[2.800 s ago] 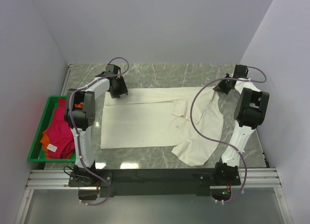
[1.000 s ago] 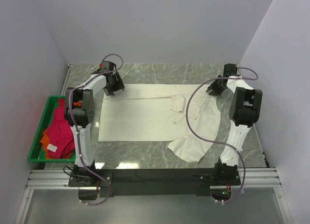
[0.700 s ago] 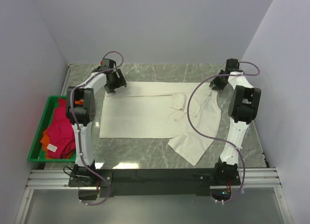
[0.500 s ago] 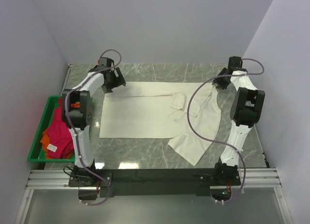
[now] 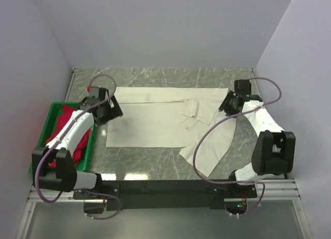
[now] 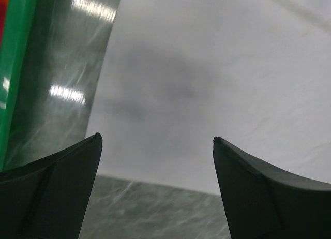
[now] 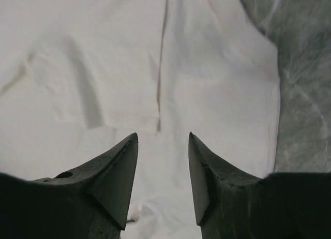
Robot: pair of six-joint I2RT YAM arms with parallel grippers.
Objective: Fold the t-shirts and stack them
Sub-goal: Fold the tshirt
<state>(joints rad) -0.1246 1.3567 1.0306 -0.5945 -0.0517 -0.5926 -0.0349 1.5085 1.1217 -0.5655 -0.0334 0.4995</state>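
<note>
A large cream t-shirt lies spread flat on the marble table, with one sleeve folded in over it and its right part trailing toward the front. My left gripper hovers at the shirt's left edge, open. In the left wrist view the left gripper has wide jaws with only cloth and table beneath. My right gripper is over the shirt's right side. In the right wrist view the right gripper is open above the cream cloth, holding nothing. A crimson-pink t-shirt lies in the crate.
A green plastic crate stands at the table's left edge, partly under my left arm; its rim shows in the left wrist view. Walls close in on the left, the back and the right. Cables loop over both arms.
Both arms have drawn back from the shirt's far corners toward the front. Both grippers have opened and let go of the cloth, which now lies flat at the back.
</note>
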